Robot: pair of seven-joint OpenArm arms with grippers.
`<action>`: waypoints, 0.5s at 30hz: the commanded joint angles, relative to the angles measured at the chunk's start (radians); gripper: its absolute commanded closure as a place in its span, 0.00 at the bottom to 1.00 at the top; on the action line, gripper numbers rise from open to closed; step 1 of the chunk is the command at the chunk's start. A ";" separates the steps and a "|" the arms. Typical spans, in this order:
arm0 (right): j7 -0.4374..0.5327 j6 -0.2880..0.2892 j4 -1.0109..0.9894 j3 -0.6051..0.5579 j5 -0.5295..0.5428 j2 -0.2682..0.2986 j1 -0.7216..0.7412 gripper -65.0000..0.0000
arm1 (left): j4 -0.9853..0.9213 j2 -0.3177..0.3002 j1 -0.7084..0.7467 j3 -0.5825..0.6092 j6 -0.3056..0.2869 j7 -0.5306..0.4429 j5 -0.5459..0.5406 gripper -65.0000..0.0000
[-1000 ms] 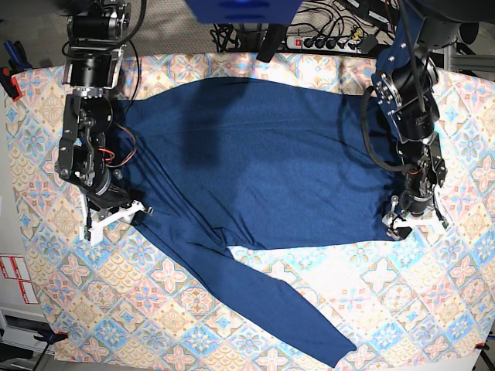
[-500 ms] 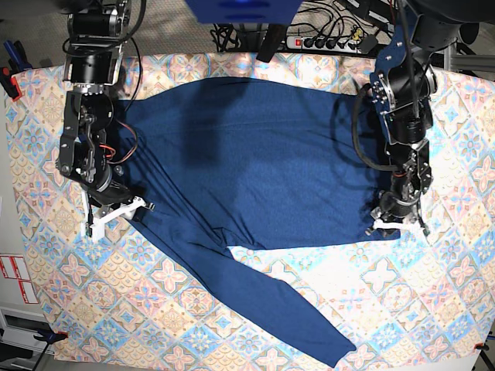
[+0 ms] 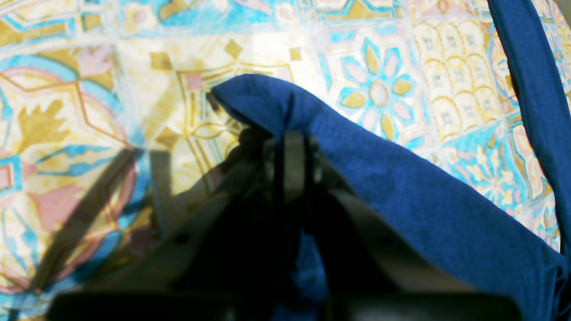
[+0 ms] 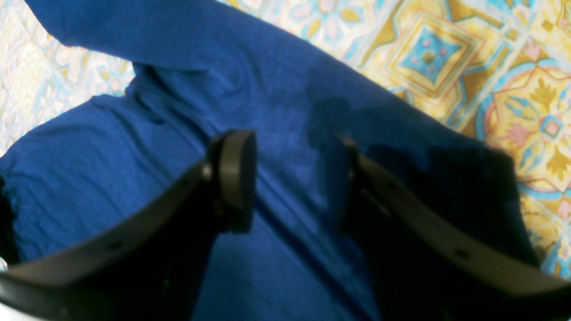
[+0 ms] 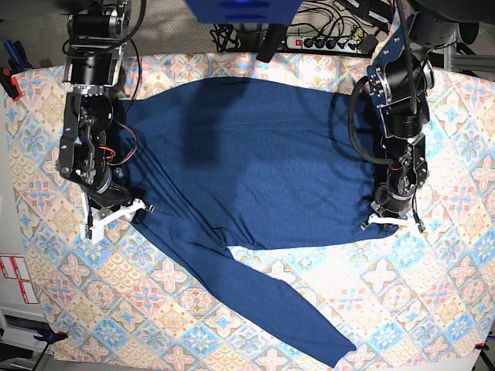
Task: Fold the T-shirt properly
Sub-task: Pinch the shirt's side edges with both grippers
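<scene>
The dark navy T-shirt point(image 5: 247, 162) lies spread on the patterned tablecloth point(image 5: 387, 294), with one long sleeve point(image 5: 278, 309) running toward the front edge. My left gripper point(image 5: 392, 220) is at the shirt's right hem corner. In the left wrist view it point(image 3: 290, 151) is shut on a raised fold of the shirt point(image 3: 401, 178). My right gripper point(image 5: 116, 214) is at the shirt's left edge. In the right wrist view it point(image 4: 290, 174) is open just above the fabric point(image 4: 111, 178), with nothing between the fingers point(image 4: 234, 169).
A power strip with cables point(image 5: 325, 42) lies beyond the table's left edge, near the front. Bare tablecloth shows in front of the shirt point(image 5: 139, 309) and on the right point(image 5: 464, 255). A narrow strip of shirt fabric point(image 3: 531, 89) crosses the left wrist view's right side.
My left gripper has moved leftward in the base view, drawing the shirt's right hem corner inward. My right gripper has hardly moved.
</scene>
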 commanded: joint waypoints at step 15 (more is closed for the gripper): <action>0.020 0.006 -0.384 -0.111 -0.005 0.054 0.333 0.51 | 0.070 -0.028 0.039 0.004 0.008 0.062 0.011 1.00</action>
